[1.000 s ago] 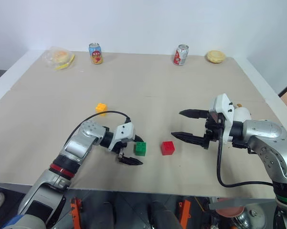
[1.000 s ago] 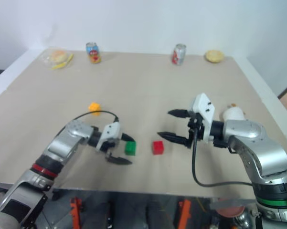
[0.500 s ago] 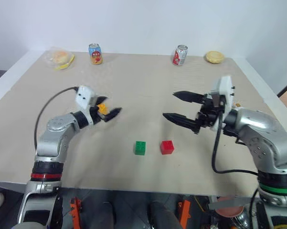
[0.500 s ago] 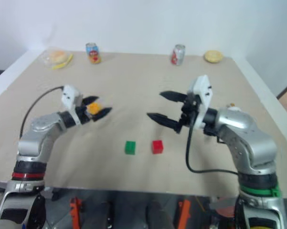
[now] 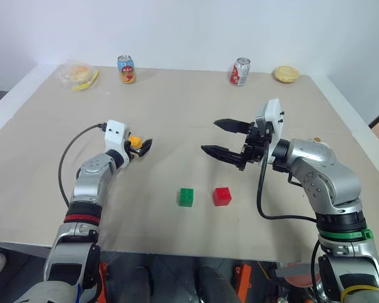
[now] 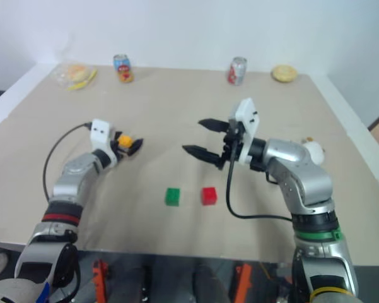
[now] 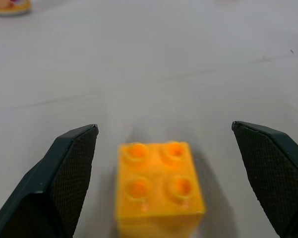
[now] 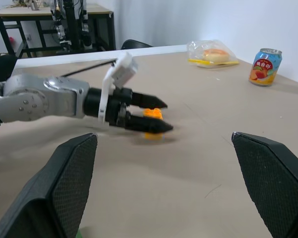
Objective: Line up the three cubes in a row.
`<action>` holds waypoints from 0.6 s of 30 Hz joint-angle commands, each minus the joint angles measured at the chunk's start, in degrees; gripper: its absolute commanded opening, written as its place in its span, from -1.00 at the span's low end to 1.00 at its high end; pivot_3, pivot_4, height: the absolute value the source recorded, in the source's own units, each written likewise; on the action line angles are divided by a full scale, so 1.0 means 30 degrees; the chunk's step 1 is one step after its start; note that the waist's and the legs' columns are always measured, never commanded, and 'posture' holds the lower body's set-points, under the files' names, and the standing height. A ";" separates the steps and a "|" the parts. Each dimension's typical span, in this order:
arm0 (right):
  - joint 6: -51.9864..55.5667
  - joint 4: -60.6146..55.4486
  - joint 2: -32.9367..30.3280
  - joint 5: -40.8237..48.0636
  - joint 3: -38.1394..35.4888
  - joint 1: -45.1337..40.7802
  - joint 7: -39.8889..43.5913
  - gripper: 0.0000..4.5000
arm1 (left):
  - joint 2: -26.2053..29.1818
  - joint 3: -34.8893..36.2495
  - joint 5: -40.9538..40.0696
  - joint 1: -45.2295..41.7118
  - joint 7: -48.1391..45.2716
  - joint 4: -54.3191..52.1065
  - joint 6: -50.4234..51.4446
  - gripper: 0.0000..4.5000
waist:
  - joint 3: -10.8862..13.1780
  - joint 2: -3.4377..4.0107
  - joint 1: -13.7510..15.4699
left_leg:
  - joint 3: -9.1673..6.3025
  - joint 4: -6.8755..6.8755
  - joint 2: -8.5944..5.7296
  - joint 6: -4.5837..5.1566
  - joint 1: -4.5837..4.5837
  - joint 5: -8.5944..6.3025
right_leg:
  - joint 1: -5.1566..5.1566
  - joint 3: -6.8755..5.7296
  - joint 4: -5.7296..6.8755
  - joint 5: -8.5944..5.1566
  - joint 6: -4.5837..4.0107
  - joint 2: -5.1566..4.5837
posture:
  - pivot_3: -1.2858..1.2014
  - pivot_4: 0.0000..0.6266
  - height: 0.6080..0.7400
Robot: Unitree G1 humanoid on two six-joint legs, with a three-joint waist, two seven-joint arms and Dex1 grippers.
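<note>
Since a second ago, my left claw has swung away from the green cube and out to the yellow-orange cube, while my right claw has drifted up and in toward the middle of the worktop.

Nearest to me, the green cube and the red cube sit side by side with a small gap between them, below and between my two claws, well apart from either. Both are small blocks with studded tops, the green one on the left-claw side, the red one almost under the tips of my right claw but lower on the worktop.

My left claw stands wide apart, one finger on each side of the yellow-orange cube. That cube rests flat on the worktop between them, four round studs facing up, and I see daylight on both sides, so neither finger touches it.

My right claw hangs apart too, gripping nothing, pointing across toward the left claw.

Farther out beyond both claws, along the far edge, stand a blue-and-orange can and a red can, with a bagged snack at the far left corner and a round pastry at the far right.
</note>
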 commanded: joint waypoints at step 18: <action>-0.0281 -0.0768 0.0044 0.0080 -0.0500 -0.0089 -0.0097 1.00 | 0.0750 -0.0951 0.1312 -0.0754 -0.0287 0.1465 -0.1701 -0.30 | 0.0000 -0.0001 0.0006 | 0.0001 0.0012 0.0000 -0.0032 -0.0002 0.0020 | 0.0005 -0.0002 0.0001 0.0019 0.0011 -0.0006 | 0.03 -0.52 0.90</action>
